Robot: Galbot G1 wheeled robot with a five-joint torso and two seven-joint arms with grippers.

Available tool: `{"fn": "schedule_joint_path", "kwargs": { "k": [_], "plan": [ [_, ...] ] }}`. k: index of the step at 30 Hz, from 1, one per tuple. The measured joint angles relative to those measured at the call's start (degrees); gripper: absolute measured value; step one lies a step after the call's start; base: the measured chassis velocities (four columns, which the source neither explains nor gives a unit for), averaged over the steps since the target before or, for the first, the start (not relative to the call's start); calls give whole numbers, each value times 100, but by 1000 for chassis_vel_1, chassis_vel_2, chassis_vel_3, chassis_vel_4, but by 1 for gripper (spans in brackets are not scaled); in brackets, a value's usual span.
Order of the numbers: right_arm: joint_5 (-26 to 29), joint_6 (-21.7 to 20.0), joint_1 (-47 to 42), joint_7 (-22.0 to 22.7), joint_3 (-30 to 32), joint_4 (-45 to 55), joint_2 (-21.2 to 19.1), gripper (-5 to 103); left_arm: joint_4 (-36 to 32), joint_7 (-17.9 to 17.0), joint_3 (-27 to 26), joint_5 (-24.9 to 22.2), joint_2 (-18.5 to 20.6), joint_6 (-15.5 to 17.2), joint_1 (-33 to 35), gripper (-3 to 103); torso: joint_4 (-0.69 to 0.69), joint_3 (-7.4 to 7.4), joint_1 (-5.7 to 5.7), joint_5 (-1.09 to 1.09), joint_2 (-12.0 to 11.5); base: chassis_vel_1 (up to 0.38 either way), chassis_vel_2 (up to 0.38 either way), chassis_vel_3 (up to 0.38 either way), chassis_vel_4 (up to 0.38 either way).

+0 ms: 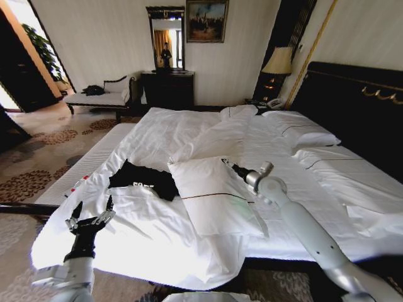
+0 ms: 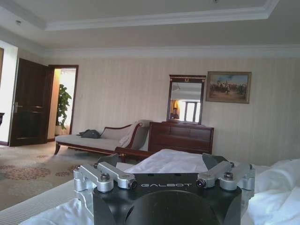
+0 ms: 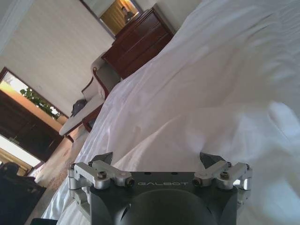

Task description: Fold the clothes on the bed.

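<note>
The clothes, a crumpled black T-shirt [image 1: 141, 179] with a bit of white lettering showing, lie on the white duvet near the left front part of the bed [image 1: 157, 239]. My left gripper [image 1: 92, 211] hovers over the duvet's front left corner, short of the shirt and apart from it. It is open, with its fingers [image 2: 108, 176] spread and nothing between them. My right gripper [image 1: 229, 165] reaches over a white pillow [image 1: 214, 196] to the right of the shirt. It is open too, and its fingers [image 3: 99, 172] hold nothing above the duvet [image 3: 225, 93].
More pillows [image 1: 302, 133] lie by the dark headboard [image 1: 356, 104]. A cushioned bench [image 1: 101, 97] with a dark bag, a dresser [image 1: 167, 88] with a mirror and a bedside lamp [image 1: 278, 63] stand along the far wall. Patterned carpet [image 1: 38, 163] lies left of the bed.
</note>
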Motion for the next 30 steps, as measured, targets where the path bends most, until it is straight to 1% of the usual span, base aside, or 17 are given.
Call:
{"fn": "schedule_joint_path", "kwargs": {
  "k": [6,9,12,13,15,18,20,21,23,24,25,28,29,30],
  "plan": [
    [-8,-146,357,-11,-300,-193,96,100,52,-2,-52,-9,37,-7,-20,100,0,0,0,0,0,0,0,0,0],
    [-17,-334,545,-3,-514,-350,155,100,104,-7,-65,-21,73,-7,-48,100,0,0,0,0,0,0,0,0,0],
    [5,-602,714,110,-705,-541,219,100,161,-19,-57,-23,94,-5,-104,100,0,0,0,0,1,0,0,0,0],
    [5,-602,714,110,-705,-541,219,100,161,-19,-57,-23,94,-5,-104,100,0,0,0,0,1,0,0,0,0],
    [22,-733,772,151,-769,-634,264,100,197,-21,-43,-23,102,-2,-130,100,0,0,0,0,0,0,0,0,0],
    [22,-835,811,103,-821,-720,311,100,244,-22,-40,-23,108,-2,-151,100,-1,0,0,0,1,0,0,0,0],
    [10,-884,836,-11,-854,-779,349,101,276,-22,-45,-29,119,-2,-168,100,-1,0,0,0,0,0,0,0,0],
    [-21,-893,854,-108,-881,-813,375,96,298,-23,-56,-42,128,-5,-181,100,-1,0,0,0,1,0,0,0,0],
    [-46,-893,862,-164,-896,-829,389,96,311,-23,-65,-53,134,-7,-190,100,-1,0,0,0,1,0,0,0,0],
    [-85,-888,875,-236,-913,-847,410,86,330,-24,-74,-68,144,-9,-203,100,-1,0,0,0,1,0,0,0,0],
    [-110,-871,882,-277,-923,-858,423,86,340,-25,-78,-75,148,-10,-210,100,-1,0,0,0,1,0,0,0,0],
    [-227,-792,896,-382,-937,-903,468,70,375,-30,-83,-99,168,-12,-237,100,-1,0,0,0,1,0,0,0,0],
    [-227,-792,896,-382,-937,-903,468,70,375,-30,-83,-99,168,-12,-237,100,-1,0,0,0,1,0,0,0,0],
    [-312,-756,895,-439,-938,-924,475,65,385,-31,-83,-102,174,-12,-247,100,0,0,0,1,1,0,0,0,0]
  ]
}}
